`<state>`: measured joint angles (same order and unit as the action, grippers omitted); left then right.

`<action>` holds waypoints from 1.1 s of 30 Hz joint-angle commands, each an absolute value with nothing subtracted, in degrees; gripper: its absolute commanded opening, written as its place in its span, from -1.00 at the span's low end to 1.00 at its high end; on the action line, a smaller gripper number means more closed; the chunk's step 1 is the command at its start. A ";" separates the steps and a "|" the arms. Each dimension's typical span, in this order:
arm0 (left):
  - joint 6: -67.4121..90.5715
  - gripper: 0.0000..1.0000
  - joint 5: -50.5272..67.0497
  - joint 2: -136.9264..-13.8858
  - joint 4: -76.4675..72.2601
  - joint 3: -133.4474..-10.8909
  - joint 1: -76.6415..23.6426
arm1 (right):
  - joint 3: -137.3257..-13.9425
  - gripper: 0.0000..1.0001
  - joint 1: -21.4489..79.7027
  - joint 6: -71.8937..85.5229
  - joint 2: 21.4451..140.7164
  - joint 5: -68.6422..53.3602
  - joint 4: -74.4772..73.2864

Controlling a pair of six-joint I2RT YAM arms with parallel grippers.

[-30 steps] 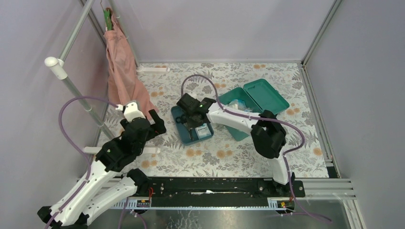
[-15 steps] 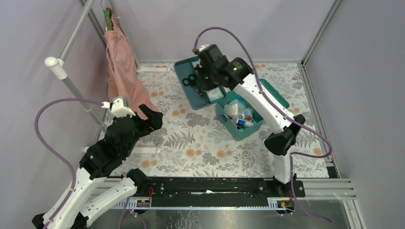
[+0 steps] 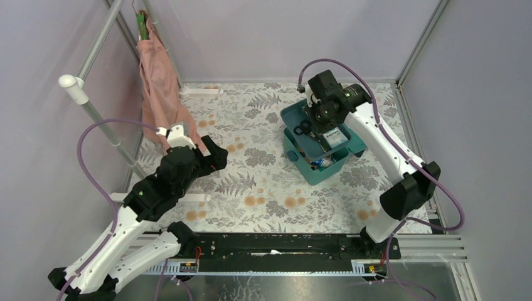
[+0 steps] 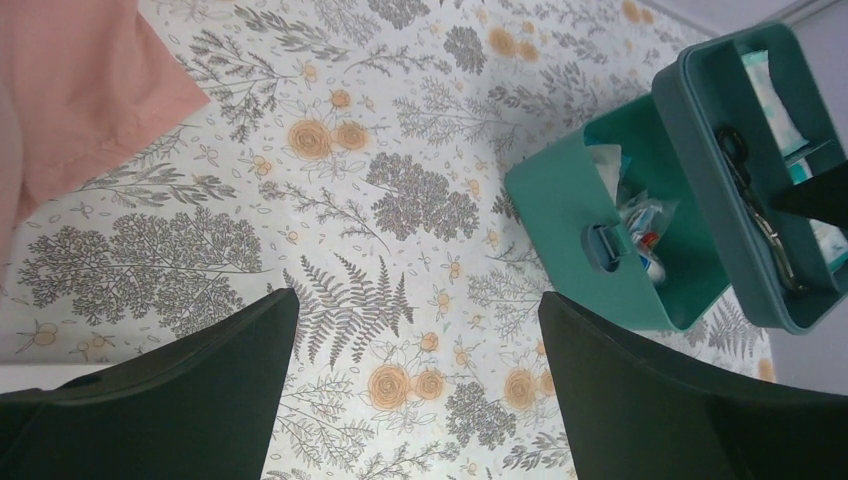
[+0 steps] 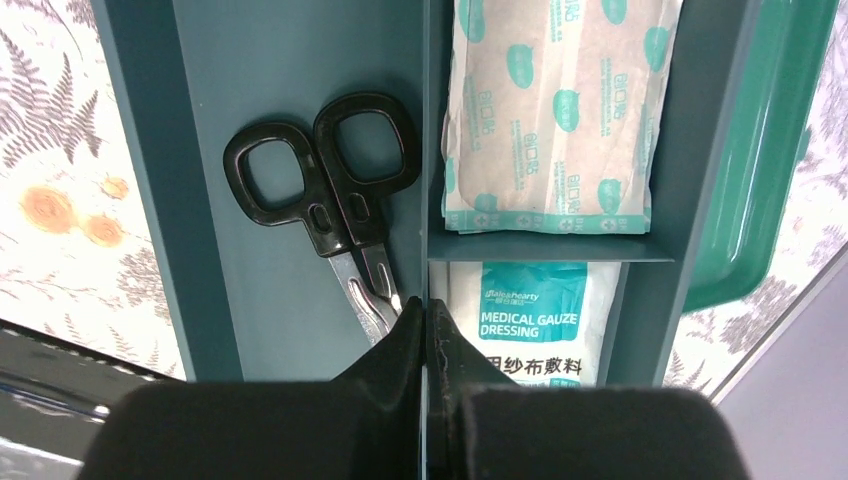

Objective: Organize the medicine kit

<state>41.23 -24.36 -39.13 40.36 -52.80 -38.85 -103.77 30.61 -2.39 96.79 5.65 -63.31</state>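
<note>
The medicine kit, a teal-green box, is set on the flower-patterned bench right of its middle, toward the far right corner. The box stands open, and small packets and bottles are seen heaped inside it. A darker blue-teal tray is held over the far part of the kit by the right tool. Whether the tray touches the box rim cannot be told.

In the right wrist view the right tool's fingers are pressed together on the upright partition wall that splits the tray lengthwise. Black-handled scissors are lying in the long compartment to the left of that wall, their blades pointing toward the fingers. To the right of the wall two smaller compartments are seen: a wrapped bandage pack is lying in the farther one, and a white pack printed "MEDICAL GAUZE DRESSING" in the one nearer the tool.

The left tool is held above the left half of the bench, well apart from the kit. Its fingers are spread wide and nothing is between them. A pink cloth is hung from a pole at the far left corner, its lower end reaching the bench.
</note>
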 commanded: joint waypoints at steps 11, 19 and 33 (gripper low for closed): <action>38.77 0.98 -20.02 -42.31 33.30 -47.54 -38.68 | -93.56 -1.00 29.20 -15.10 93.50 3.93 -51.26; 38.51 0.97 -19.78 -42.28 33.29 -46.95 -38.70 | -91.27 -1.00 28.81 -11.88 95.64 5.24 -50.37; 38.50 0.97 -19.53 -42.46 33.27 -46.48 -38.69 | -86.19 -1.00 27.60 -8.19 94.83 9.31 -46.57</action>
